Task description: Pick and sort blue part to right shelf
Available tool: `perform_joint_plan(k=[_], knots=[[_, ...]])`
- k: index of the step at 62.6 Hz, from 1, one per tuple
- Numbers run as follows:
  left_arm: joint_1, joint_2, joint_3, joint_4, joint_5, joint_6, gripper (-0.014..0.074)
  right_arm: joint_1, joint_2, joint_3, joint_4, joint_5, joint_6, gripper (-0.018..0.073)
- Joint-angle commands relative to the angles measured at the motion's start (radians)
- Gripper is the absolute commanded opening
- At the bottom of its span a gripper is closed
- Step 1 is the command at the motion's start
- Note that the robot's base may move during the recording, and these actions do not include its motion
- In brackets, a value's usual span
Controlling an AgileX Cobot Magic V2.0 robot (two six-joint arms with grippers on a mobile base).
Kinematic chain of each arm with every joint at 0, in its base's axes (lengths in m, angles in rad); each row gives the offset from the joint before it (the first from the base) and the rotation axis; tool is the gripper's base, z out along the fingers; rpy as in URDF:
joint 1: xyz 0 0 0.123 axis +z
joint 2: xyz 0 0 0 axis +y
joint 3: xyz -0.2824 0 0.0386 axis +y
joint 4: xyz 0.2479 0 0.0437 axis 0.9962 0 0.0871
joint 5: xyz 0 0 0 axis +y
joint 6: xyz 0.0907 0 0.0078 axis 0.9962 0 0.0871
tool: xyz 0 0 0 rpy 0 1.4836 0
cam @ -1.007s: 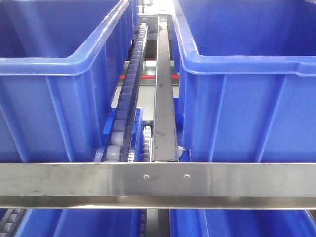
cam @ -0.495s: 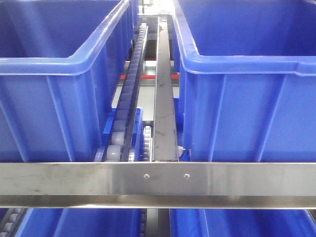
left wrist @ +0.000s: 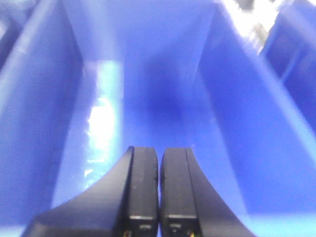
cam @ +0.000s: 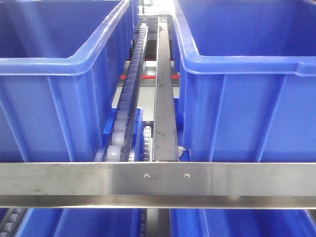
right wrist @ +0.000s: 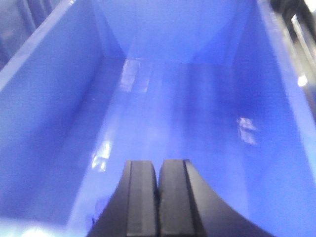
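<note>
The blue part is low in the right wrist view, left of the fingers. The front view shows the right shelf: a stainless-steel front rail (cam: 158,183), white roller tracks (cam: 126,113) and two deep blue bins, one at left (cam: 54,84) and one at right (cam: 247,84). My left gripper (left wrist: 159,153) is shut with nothing between its black fingers, hanging over the bare floor of a blue bin (left wrist: 158,98). My right gripper (right wrist: 158,165) is shut too, empty, above the floor of another blue bin (right wrist: 187,98). Neither gripper shows in the front view.
A steel divider bar (cam: 163,103) runs back between the two upper bins beside the rollers. More blue bins (cam: 79,224) sit on the lower level under the front rail. Bin walls rise on both sides of each gripper.
</note>
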Motion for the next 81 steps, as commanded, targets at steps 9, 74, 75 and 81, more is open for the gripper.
perform_joint_plan(k=[9,74,75,81], knots=[[0.081,-0.197,0.091,-0.013,-0.067,-0.074,0.0122,-0.006,-0.179,0.051,0.001,-0.082,-0.006,0.0055],[0.112,-0.37,0.11,-0.009,-0.001,-0.072,0.0122,-0.006,-0.37,0.111,0.016,0.036,-0.005,0.0055],[0.112,-0.37,0.11,-0.009,-0.001,-0.072,0.0122,-0.006,-0.375,0.116,0.015,0.035,-0.005,0.0055],[0.112,-0.37,0.11,-0.009,-0.001,-0.072,0.0122,-0.01,-0.422,0.157,0.014,0.012,-0.005,0.0055]])
